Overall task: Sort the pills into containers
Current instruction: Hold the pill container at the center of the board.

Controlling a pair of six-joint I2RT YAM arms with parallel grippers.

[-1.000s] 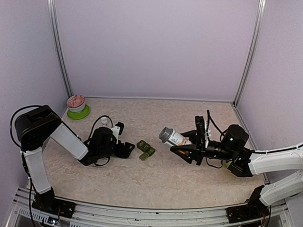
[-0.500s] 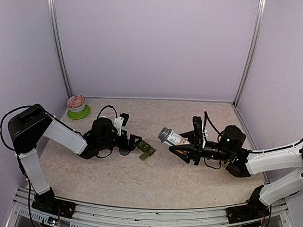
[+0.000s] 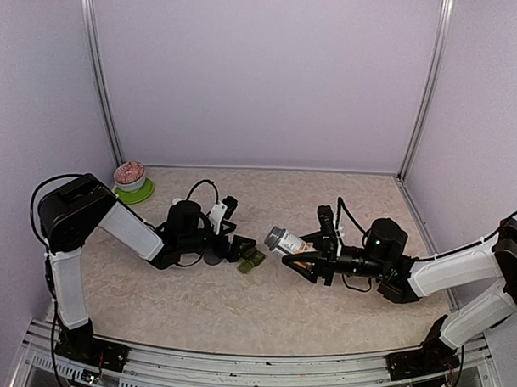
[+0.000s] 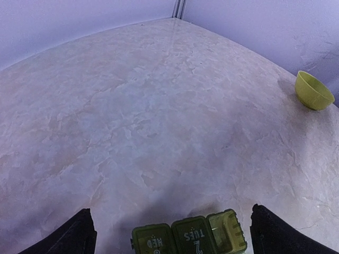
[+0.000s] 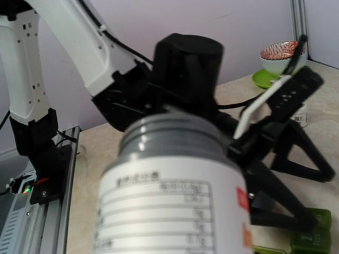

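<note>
Currently: containers (image 3: 250,256), no pills seen inside; bottle (image 3: 284,241) clamped in right gripper (image 3: 306,253), pointed toward them; left gripper (image 3: 233,244) spread wide beside them. Sorting pending.

left gripper (image 3: 236,246) spread wide at containers (image 3: 251,259) | right gripper (image 3: 301,253) clasps tilted bottle (image 3: 284,241) | bowl (image 3: 130,175) far-left

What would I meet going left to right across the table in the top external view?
patterned bowl on its green saucer → dark green containers → pill bottle
</note>
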